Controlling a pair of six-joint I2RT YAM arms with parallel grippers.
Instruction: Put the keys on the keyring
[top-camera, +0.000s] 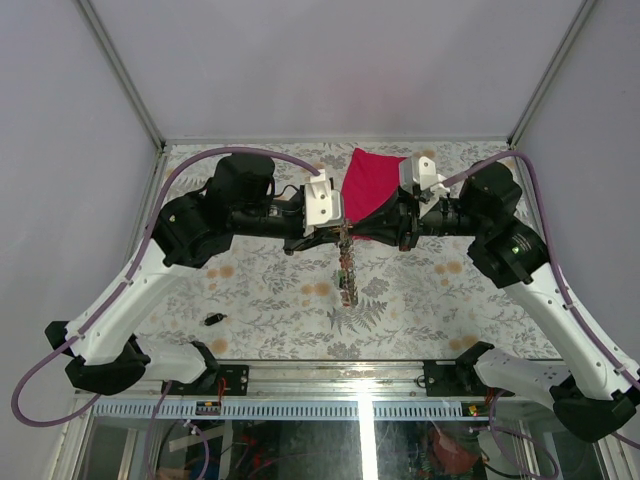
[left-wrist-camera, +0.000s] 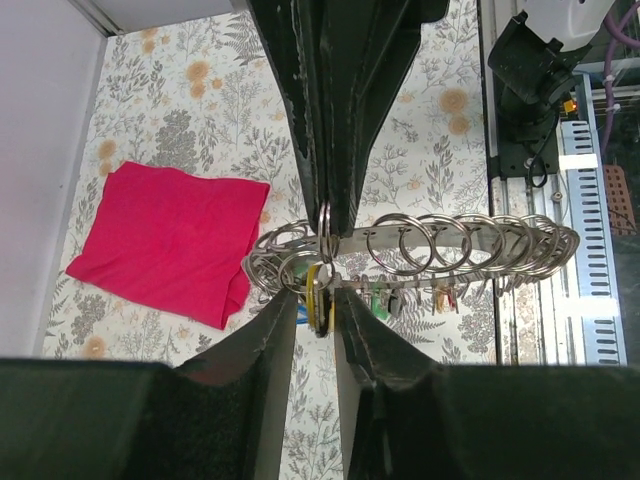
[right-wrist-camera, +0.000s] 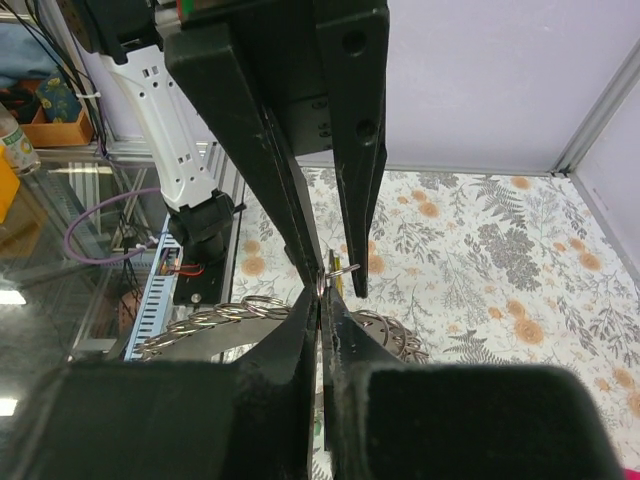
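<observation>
**Ring bunch hanging from one thin pinch over the floral counter**

A flower-printed counter (top-camera: 260, 290) is filling the overhead view, with pale walls closing it in. The left arm (top-camera: 230, 210) and right arm (top-camera: 490, 215) are meeting over the middle. The keyring (top-camera: 346, 272) is dangling below that point. A red cloth (top-camera: 368, 180) is lying behind them, and a black key (top-camera: 212, 319) is lying well apart to the left.

In the left wrist view, the left fingers (left-wrist-camera: 265, 350) are standing slightly apart. A yellow-headed key (left-wrist-camera: 318, 300) is hanging in the gap between them, apparently ungripped. From above, the right fingers (left-wrist-camera: 345, 120) are pressing together on a small ring (left-wrist-camera: 325, 225) at the keyring's band. That band is carrying a row of wire rings and some green and red keys.

In the right wrist view, the right fingers are again pinching that small ring, and the left fingers opposite are standing apart.

The whole bunch seems to be hanging from that one thin pinch. If the ring is twisting or slipping, everything could be dropping to the counter. The left fingers could also be closing beside the key rather than on it.

No brand, label or writing is showing clearly enough to read.
</observation>
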